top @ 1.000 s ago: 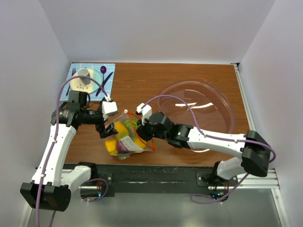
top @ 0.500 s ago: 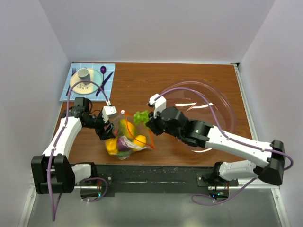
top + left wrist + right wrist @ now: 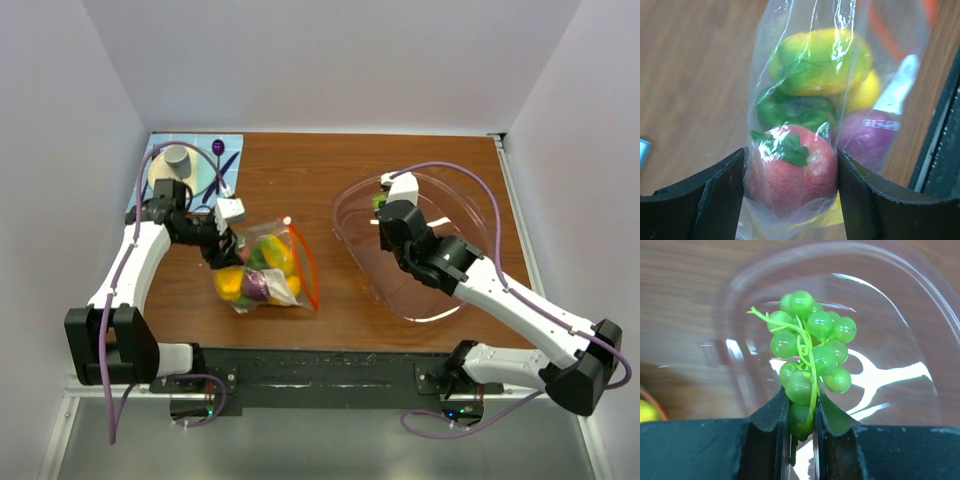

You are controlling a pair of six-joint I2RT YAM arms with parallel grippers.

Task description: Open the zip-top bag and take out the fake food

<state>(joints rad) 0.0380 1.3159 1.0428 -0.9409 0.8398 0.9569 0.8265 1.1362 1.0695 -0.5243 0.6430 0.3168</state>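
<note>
The left end effector (image 3: 791, 162) clamps the zip-top bag (image 3: 270, 275), resting on the table (image 3: 300, 170) with fake food (image 3: 820, 60) inside; the right end effector (image 3: 801, 412) pinches a green grape bunch (image 3: 812, 340) over the clear bowl (image 3: 462, 215).

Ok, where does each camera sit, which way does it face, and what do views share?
Top external: above and behind, looking down on the table; left arm, right arm show.
Left wrist: looks along the left fingers at the zip-top bag of fake food.
Right wrist: looks past the right fingers at green grapes over the bowl.
Shared with top: zip-top bag (left wrist), bowl (right wrist).
</note>
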